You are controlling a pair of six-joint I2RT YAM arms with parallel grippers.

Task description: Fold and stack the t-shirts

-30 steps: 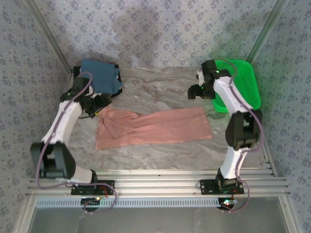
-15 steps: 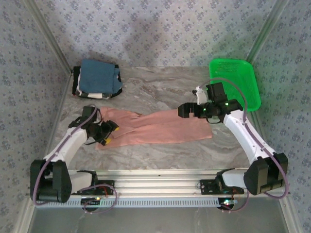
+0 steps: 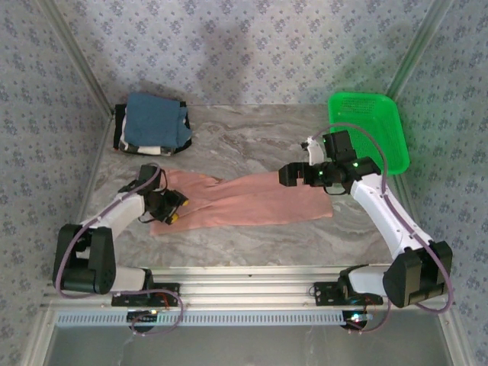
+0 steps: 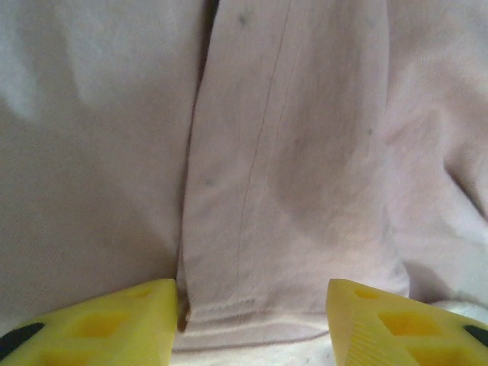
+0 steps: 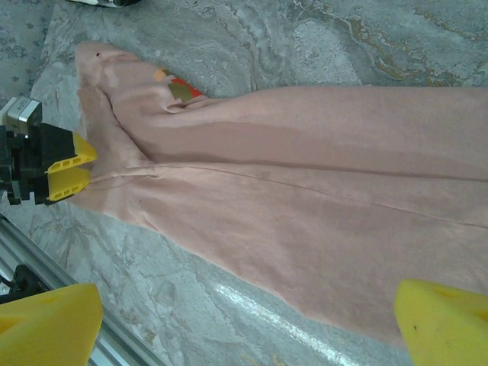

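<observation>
Half open, closing: left pincer; spread wide, empty: right pincer (image 5: 248,305); salmon t-shirt (image 3: 259,200) print (image 5: 180,88) unreadable.

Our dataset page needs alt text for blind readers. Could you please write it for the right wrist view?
A salmon-pink t-shirt lies stretched lengthwise on a grey marble table, an orange and dark print near one end. The left gripper sits at that end; the right gripper, open, frames the bottom corners.
</observation>
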